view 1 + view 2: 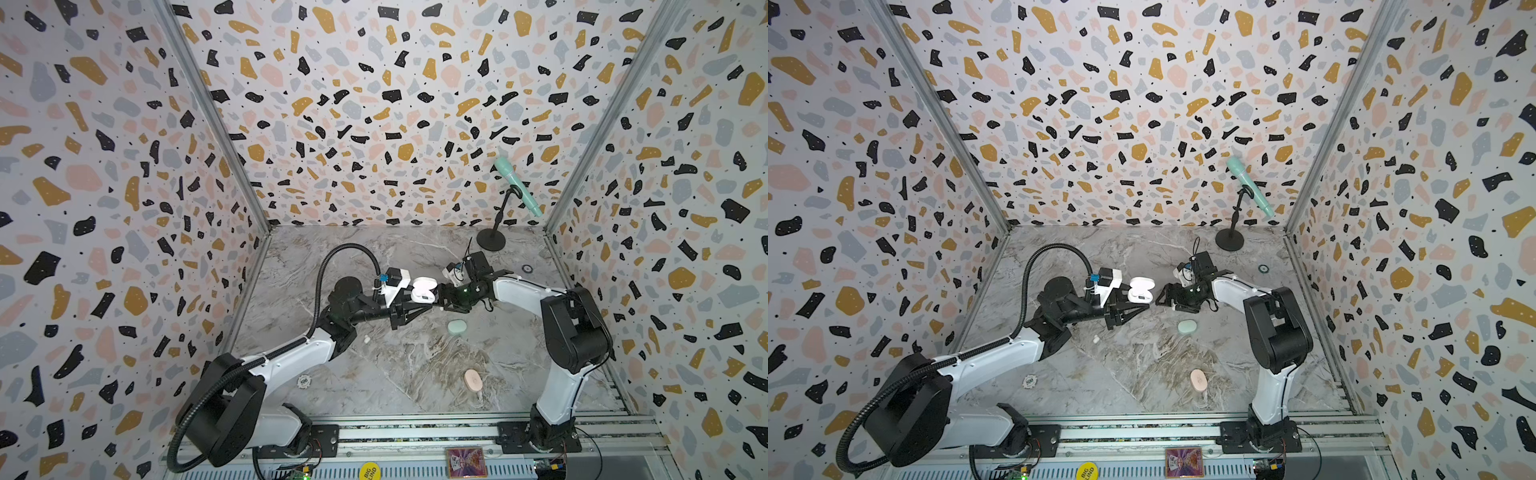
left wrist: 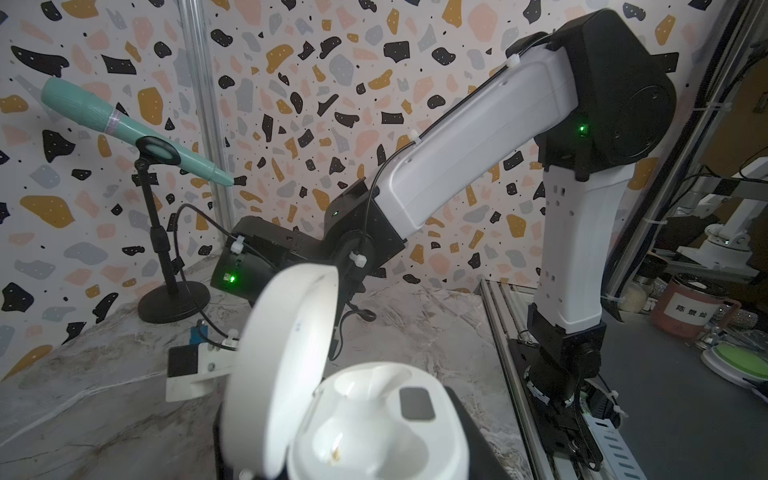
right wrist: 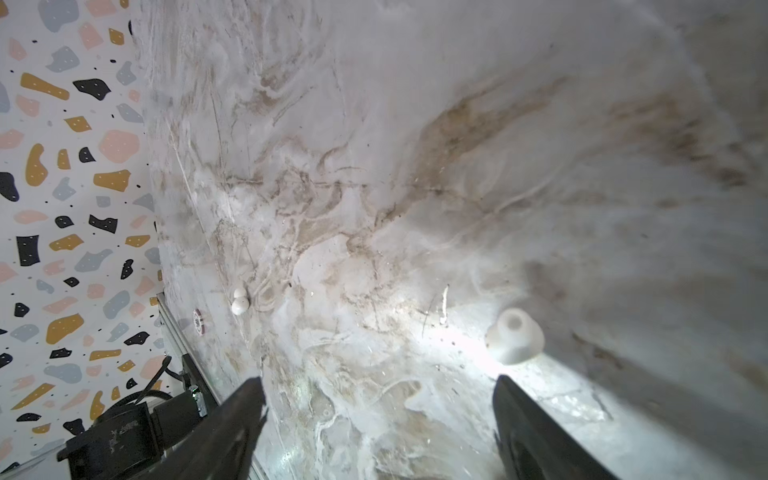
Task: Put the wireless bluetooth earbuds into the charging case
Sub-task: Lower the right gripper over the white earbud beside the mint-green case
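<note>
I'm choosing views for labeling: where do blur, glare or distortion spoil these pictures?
Left wrist view: the white case, close to the lens, is overexposed and its open lid soft. Right wrist view: glare washes out the table beside a white earbud; the far marble is blurred. Both top views: evenly lit and sharp, but the wide lens splays the walls.

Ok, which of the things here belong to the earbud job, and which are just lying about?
Job: open white case, white earbud, green case, pink case.
Lying about: microphone, poker chip, card, yellow disc.
</note>
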